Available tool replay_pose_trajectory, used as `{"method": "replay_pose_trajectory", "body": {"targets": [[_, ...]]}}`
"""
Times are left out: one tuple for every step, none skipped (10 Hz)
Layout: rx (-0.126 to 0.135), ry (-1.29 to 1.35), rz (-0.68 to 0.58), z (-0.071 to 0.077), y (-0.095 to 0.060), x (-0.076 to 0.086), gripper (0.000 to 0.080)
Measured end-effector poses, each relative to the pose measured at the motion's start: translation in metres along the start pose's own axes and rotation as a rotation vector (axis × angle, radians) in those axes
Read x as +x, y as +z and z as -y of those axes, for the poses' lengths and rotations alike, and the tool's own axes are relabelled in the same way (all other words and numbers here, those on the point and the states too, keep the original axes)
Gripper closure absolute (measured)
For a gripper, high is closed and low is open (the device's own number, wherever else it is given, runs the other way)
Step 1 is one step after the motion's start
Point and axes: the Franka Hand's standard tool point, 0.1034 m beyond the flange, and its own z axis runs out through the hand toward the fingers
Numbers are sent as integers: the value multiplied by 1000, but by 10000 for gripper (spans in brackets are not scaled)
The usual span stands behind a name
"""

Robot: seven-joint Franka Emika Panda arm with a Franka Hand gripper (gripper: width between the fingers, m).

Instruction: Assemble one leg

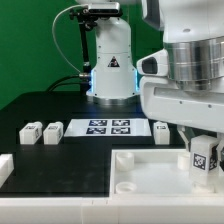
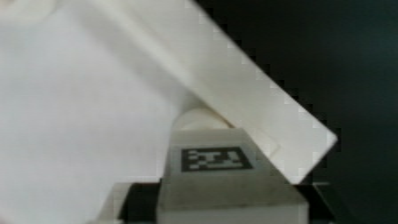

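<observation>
My gripper (image 1: 205, 170) is closed narrow on the leg (image 1: 203, 157), with one finger on each side of the block. In the wrist view the leg sits between the dark fingers (image 2: 139, 204), and its tag (image 2: 214, 158) faces the camera. The leg hangs upright at the tray (image 1: 150, 172), over the corner on the exterior view's right. I cannot tell whether its lower end touches the tray.

In the wrist view the tray's raised rim (image 2: 267, 105) runs on a slant just past the leg's end, with white tray on one side and dark surface on the other. The tray lies flat on the surface (image 1: 60, 165), nearest the exterior camera. I make out a small round boss (image 1: 125, 158) inside its corner on the exterior view's left.

Behind the tray lies the marker board (image 1: 108, 127). One spare leg (image 1: 160, 129) sits just beside the board on the exterior view's right. Two more legs (image 1: 28, 133) (image 1: 52, 130) lie side by side on its left, apart from the tray. A white piece (image 1: 5, 165) is cut off by the exterior view's left edge. The arm base (image 1: 110, 70) stands at the back.
</observation>
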Motion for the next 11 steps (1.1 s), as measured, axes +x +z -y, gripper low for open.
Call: {"method": "replay_pose_trajectory", "body": {"targets": [[0,131,7,2,1,-2,505],[9,244,16,3,1,-1,505],[9,254,18,3,1,-2,505],[9,227,18,3,1,-3,443],[10,165,18,3,1,-2,277],[-1,-8,19,2,-1,1,277],[-11,-185,26,2,-4,4,173],[-11,-366,20,4,-5,3,157],[-11,-432,20,4,-5,3,157],[-10,-568,20,3,-5,4,151],[-16,-732,6,4,-4,4,150]]}}
